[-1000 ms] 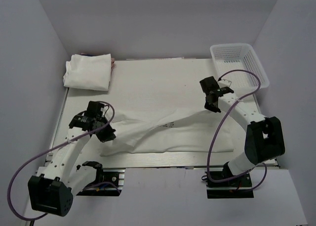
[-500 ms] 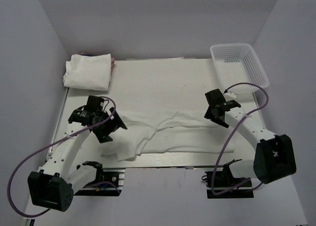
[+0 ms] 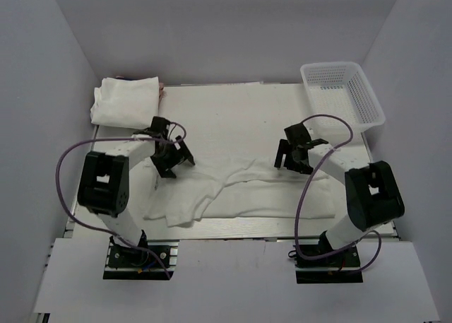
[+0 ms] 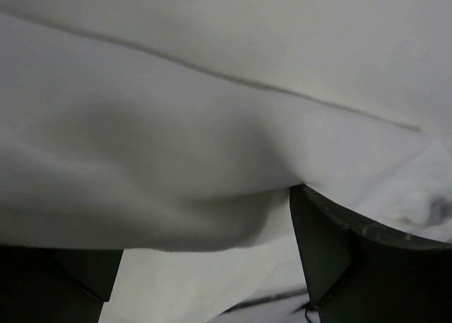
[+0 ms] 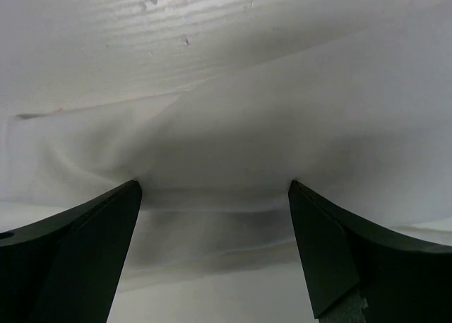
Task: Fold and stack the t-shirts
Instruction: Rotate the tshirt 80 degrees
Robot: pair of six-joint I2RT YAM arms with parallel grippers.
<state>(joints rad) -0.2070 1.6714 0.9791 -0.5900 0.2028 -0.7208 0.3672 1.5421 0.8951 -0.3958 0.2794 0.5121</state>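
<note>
A white t-shirt (image 3: 261,192) lies across the near half of the table as a long, loosely folded band with a rumpled left end. My left gripper (image 3: 175,157) hovers open over its upper left edge. In the left wrist view the fingers (image 4: 332,259) stand wide apart with a fold of the cloth (image 4: 212,125) bulging between them, held by neither. My right gripper (image 3: 288,159) is open at the shirt's upper right edge. There its fingers (image 5: 339,252) straddle the cloth (image 5: 282,111) without pinching it. A folded white t-shirt bundle (image 3: 126,102) sits at the back left corner.
A white plastic mesh basket (image 3: 342,90) stands at the back right corner. The white table (image 3: 233,118) lies between the bundle and the basket. Grey walls close in the left, right and back sides. Purple cables loop off both arms.
Both grippers have opened and let go of the t-shirt, which has settled flat from a lifted, stretched strip. The left gripper moved back and right; the right moved slightly left.
</note>
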